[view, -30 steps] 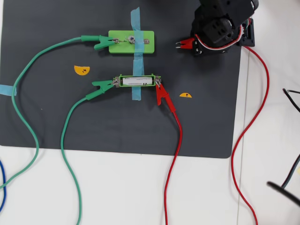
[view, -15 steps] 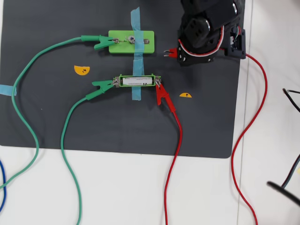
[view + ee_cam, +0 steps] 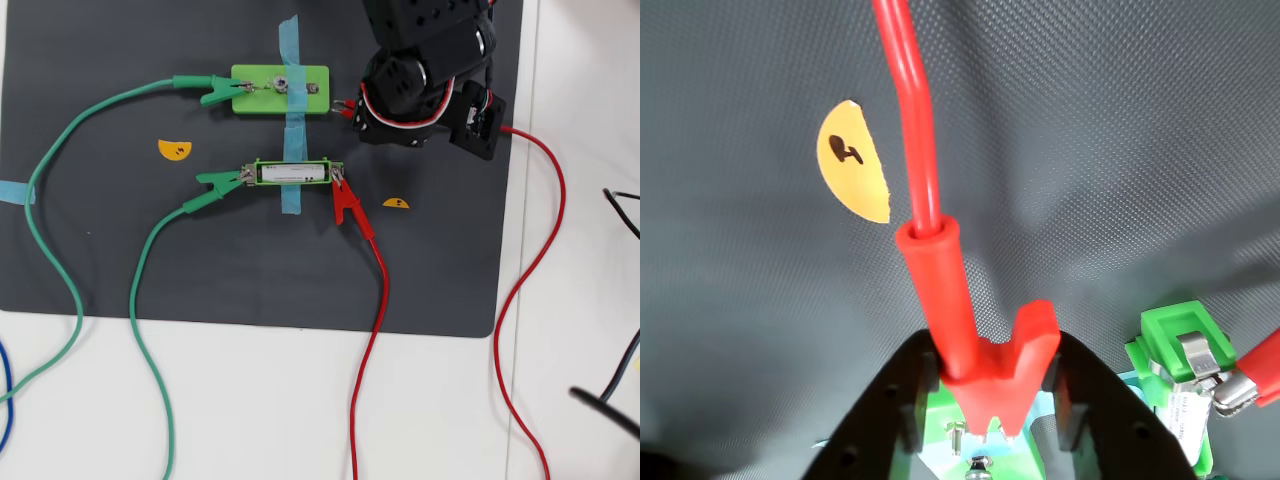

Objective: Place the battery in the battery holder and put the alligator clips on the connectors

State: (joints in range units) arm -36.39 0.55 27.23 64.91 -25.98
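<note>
In the overhead view my gripper [image 3: 348,108] is shut on a red alligator clip [image 3: 343,106], whose metal tip is at the right end of the wide green block [image 3: 258,76]. The wrist view shows that clip [image 3: 980,350] pinched between my black fingers [image 3: 1072,395], above the block's screws [image 3: 980,462]. The battery [image 3: 305,173] lies in the narrow green battery holder [image 3: 262,163]. A green clip [image 3: 218,181] bites the holder's left tab and a second red clip [image 3: 346,200] bites its right tab. Another green clip [image 3: 215,90] is on the block's left connector.
A dark mat [image 3: 100,250] covers the white table. Blue tape [image 3: 289,40] runs over the wide green block and under the battery holder. Yellow half-circle stickers [image 3: 174,149] [image 3: 396,203] lie on the mat. Long green and red wires [image 3: 378,300] trail to the front, and the held clip's red wire [image 3: 545,230] loops right.
The arm has swung left with the red clip, from well right of the green block to that block's right end. Everything else has stayed put.
</note>
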